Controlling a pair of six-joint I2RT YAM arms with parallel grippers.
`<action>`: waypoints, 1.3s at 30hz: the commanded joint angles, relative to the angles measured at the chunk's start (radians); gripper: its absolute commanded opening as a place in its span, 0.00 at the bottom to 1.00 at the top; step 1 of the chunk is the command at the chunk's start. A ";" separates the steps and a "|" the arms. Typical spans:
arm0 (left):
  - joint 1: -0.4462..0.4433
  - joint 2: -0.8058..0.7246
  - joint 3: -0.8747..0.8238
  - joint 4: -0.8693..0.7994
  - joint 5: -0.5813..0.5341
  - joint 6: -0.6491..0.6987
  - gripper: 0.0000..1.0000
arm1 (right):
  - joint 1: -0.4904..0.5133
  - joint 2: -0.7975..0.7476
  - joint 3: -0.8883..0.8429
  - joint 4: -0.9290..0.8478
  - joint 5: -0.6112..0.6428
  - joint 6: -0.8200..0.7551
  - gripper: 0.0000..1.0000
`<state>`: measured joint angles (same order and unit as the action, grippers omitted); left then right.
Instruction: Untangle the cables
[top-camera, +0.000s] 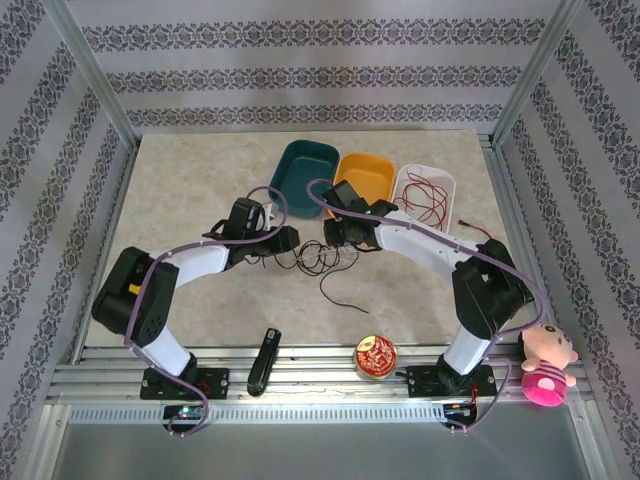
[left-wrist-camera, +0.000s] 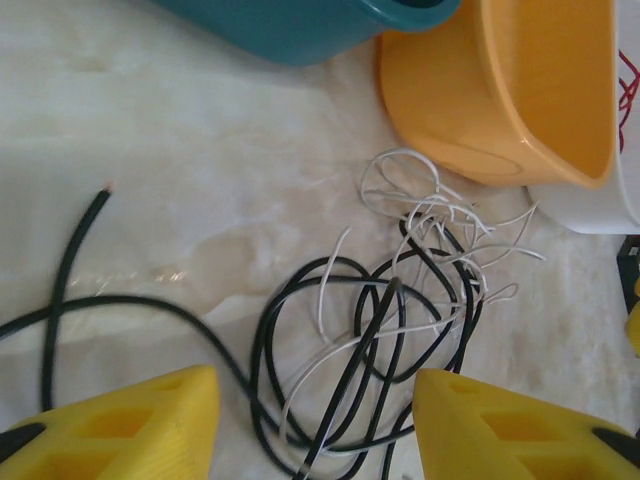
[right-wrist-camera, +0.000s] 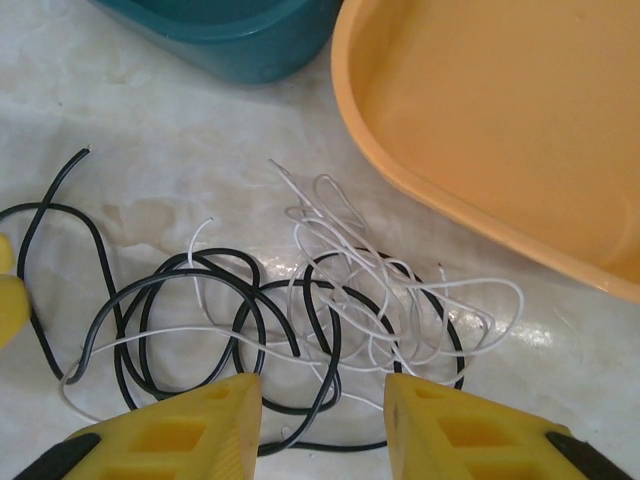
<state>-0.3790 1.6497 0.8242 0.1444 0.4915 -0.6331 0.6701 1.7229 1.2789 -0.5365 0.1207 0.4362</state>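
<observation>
Hovering partly open, the left gripper (left-wrist-camera: 315, 430) and right gripper (right-wrist-camera: 323, 430) flank the tangled cables (left-wrist-camera: 372, 330) lying just ahead of both. Nothing is grasped yet; next, each should pinch a separate strand.

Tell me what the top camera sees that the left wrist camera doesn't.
From the top camera: the pink plush toy, the round red tin and a black stapler-like tool at the near edge. From the left wrist camera: the yellow fingers of the open left gripper up close, and a black cable's bare tip. Both: the tangle of black and white cables, the teal bin and the orange bin.
</observation>
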 joint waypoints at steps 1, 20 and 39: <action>-0.014 0.045 0.029 0.112 0.077 -0.020 0.52 | -0.004 0.040 0.045 -0.058 0.000 -0.061 0.37; -0.042 0.148 0.027 0.196 0.108 -0.057 0.39 | -0.045 0.174 0.134 -0.101 0.013 -0.135 0.40; -0.076 0.206 0.035 0.213 0.115 -0.078 0.13 | -0.032 0.052 0.106 -0.114 -0.012 -0.119 0.00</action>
<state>-0.4431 1.8515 0.8570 0.3233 0.5957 -0.7021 0.6308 1.8515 1.3914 -0.6266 0.1120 0.3103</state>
